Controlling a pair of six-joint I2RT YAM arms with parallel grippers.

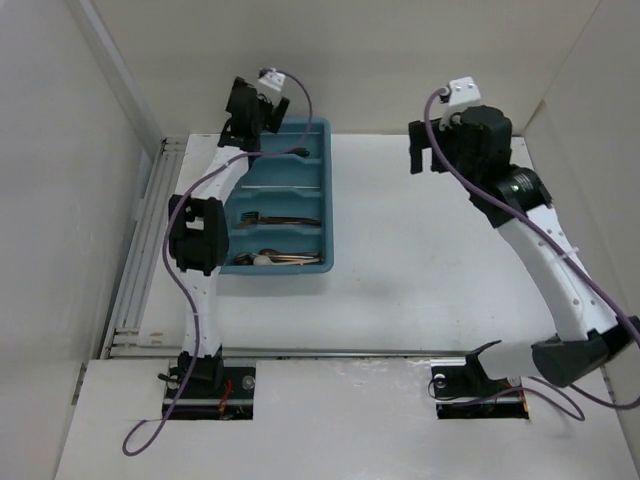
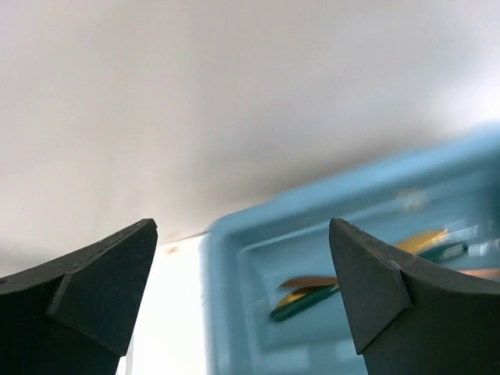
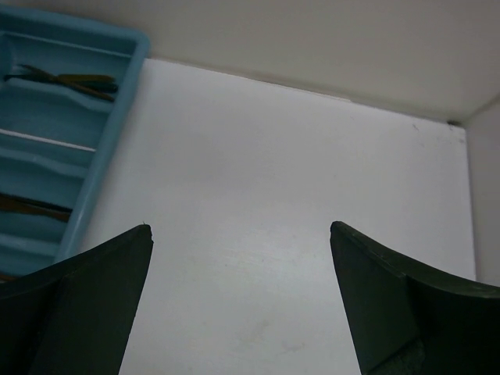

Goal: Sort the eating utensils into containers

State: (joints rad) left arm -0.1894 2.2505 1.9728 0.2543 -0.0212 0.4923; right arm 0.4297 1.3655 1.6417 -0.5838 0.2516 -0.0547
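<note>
The teal cutlery tray (image 1: 326, 215) lies left of centre. Its far compartment holds dark-green-handled gold pieces (image 1: 287, 153), the one nearer thin silver chopsticks (image 1: 280, 186), then copper forks (image 1: 282, 218), and the nearest one spoons (image 1: 268, 259). My left gripper (image 1: 243, 130) hangs over the tray's far left end. In the left wrist view it (image 2: 241, 226) is open and holds nothing, with the tray corner (image 2: 225, 312) and the green-handled pieces (image 2: 306, 303) below. My right gripper (image 1: 425, 162) (image 3: 240, 228) stands open over bare table, right of the tray (image 3: 119, 92).
White walls close in the table at the back and on both sides. A metal rail (image 1: 140, 260) runs along the left edge. Purple cables (image 1: 303, 100) trail from both wrists. In the right wrist view the back wall's foot (image 3: 312, 90) lies ahead.
</note>
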